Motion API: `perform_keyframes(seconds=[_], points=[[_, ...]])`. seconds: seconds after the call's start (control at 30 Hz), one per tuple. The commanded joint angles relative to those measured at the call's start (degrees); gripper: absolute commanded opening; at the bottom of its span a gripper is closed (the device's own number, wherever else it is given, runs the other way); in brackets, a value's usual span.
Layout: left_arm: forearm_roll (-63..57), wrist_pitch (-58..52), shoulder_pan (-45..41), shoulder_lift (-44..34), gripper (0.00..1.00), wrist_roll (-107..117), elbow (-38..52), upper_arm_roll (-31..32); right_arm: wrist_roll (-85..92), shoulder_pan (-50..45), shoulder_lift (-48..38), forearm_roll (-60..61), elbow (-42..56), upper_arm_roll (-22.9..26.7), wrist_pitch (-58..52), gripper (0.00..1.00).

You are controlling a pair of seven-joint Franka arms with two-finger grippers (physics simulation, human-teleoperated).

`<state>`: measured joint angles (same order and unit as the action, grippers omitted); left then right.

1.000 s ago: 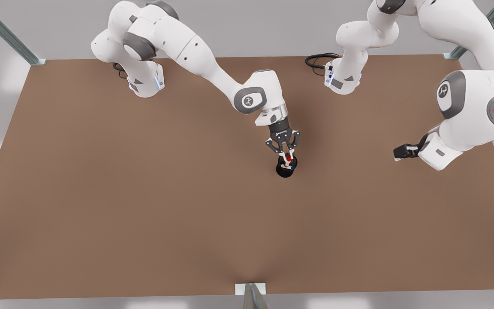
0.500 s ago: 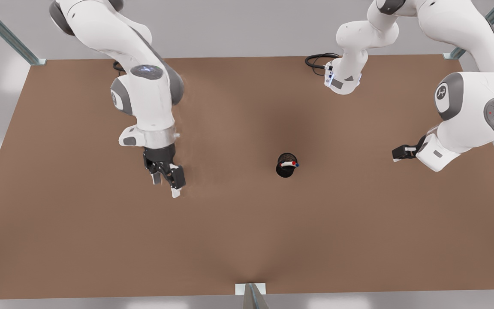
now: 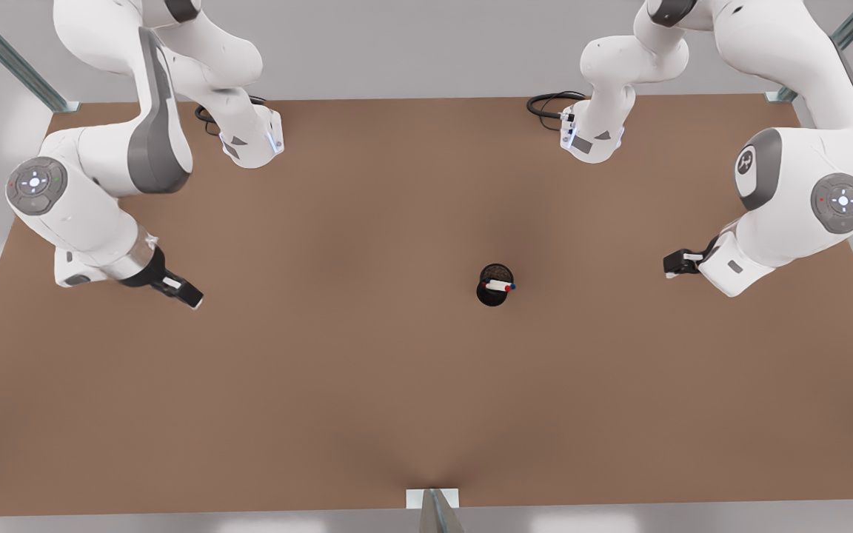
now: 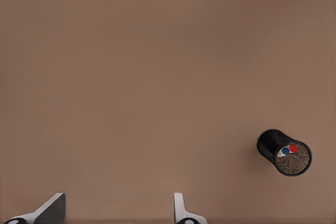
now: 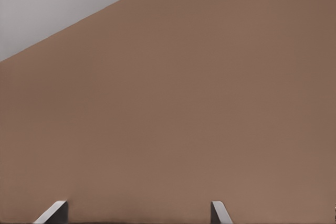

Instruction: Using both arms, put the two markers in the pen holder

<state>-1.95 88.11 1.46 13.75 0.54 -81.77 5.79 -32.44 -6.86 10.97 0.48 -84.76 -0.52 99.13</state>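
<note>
Left tool (image 4: 118, 211): spread wide, pinching nothing, hanging over bare tabletop (image 4: 157, 77). Farther out and off to one side of it, well apart, the black mesh pen holder (image 4: 272, 142), upright on the tabletop. Inside, the blue-ended marker (image 4: 285, 151) and red-ended marker (image 4: 293, 149), side by side and touching or nearly so, tucked against one side of the rim. Long axes close to vertical (a slight lean seems likely), coloured ends up and poking just past the rim. Judged light, stiff and smooth-barrelled, so apt to slip or roll. If ever re-gripped, best taken across the barrel just below the coloured end, squarely and gently, without nudging the light holder over. Both markers look home, so the task reads as done.

Nearer to the holder, right tool (image 5: 139, 211): also spread and empty, waiting above plain tabletop near its edge, on the opposite side of the holder from the left tool.
</note>
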Motion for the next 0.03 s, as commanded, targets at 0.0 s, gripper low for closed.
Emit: perform_keyframes(seconds=[0.0], points=[[-0.16,-0.13,0.04,-0.04,1.00,-1.16,0.03,0.01,33.85,0.79,0.02,0.40,0.65,-0.01,-2.19,1.00]])
